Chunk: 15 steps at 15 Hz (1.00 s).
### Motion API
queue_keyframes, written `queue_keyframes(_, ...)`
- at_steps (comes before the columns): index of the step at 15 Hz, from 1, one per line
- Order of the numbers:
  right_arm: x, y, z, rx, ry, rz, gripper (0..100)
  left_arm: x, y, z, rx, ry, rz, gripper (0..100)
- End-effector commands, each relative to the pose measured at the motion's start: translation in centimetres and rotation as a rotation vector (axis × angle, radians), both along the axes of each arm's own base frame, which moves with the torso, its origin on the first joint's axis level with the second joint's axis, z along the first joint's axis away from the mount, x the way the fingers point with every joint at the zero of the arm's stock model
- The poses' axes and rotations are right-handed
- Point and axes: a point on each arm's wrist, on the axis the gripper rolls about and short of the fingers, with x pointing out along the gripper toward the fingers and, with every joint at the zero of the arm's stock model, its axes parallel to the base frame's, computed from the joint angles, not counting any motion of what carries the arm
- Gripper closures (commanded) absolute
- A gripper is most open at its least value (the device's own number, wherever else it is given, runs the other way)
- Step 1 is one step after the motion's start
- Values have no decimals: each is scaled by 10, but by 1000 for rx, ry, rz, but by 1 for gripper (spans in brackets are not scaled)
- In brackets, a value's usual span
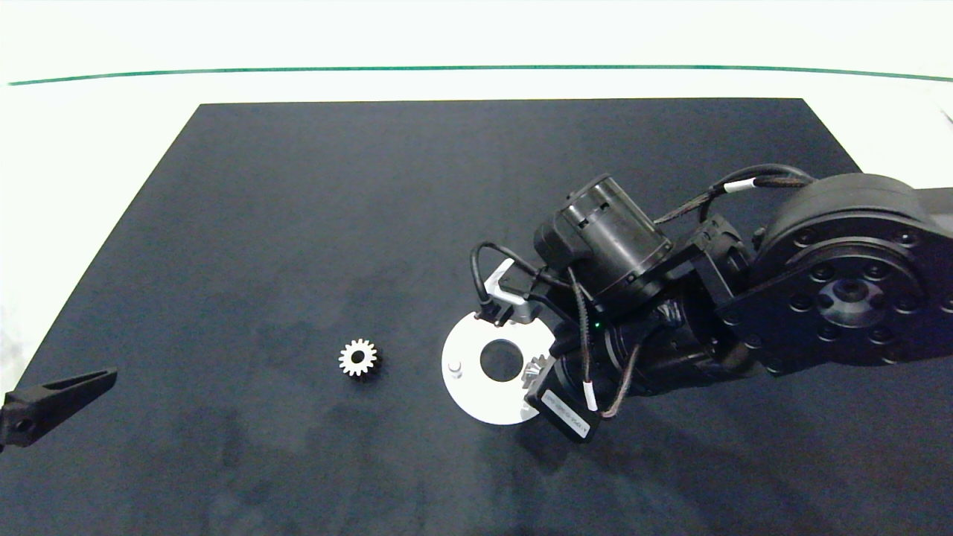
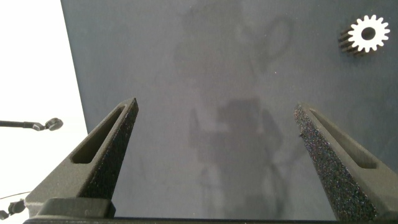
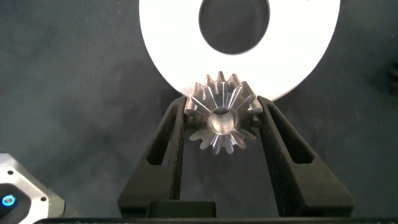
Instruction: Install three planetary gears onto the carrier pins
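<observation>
A white ring-shaped disc (image 1: 476,398) lies on the dark mat, and one carrier pin (image 1: 454,367) stands near its left rim; the other pins are hidden. My right gripper (image 3: 224,107) is shut on a silver planetary gear (image 3: 222,119), held tilted over the disc's (image 3: 161,43) right edge. That gear (image 1: 533,369) peeks out from under the right wrist in the head view. A second gear (image 1: 358,358) lies flat on the mat left of the disc, and the left wrist view shows it too (image 2: 367,33). My left gripper (image 2: 216,109) hovers open and empty at the mat's front left.
The dark mat (image 1: 298,223) covers most of the white table (image 1: 97,134), which has a green line (image 1: 476,68) across its far side. The bulky right arm (image 1: 834,283) overhangs the mat's right half. One left finger (image 1: 67,394) shows at the picture's left edge.
</observation>
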Motion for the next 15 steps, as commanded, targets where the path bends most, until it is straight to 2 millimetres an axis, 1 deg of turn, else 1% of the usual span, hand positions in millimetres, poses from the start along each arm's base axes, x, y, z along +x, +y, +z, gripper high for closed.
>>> queue_keyframes(1,2,8,-7,-14,12,9,72,0,0,0,1,4,0,0)
queue_keyframes(5,1,9,-7,-15,13,14,72,0,0,-1,1,4,-2,0)
queue_keyframes(11,1,4,-5,-30,-6,-11,72,0,0,-1,0,6,-3,0)
queue_keyframes(15,2,6,-8,-37,-1,-8,72,0,0,-1,1,4,0,0)
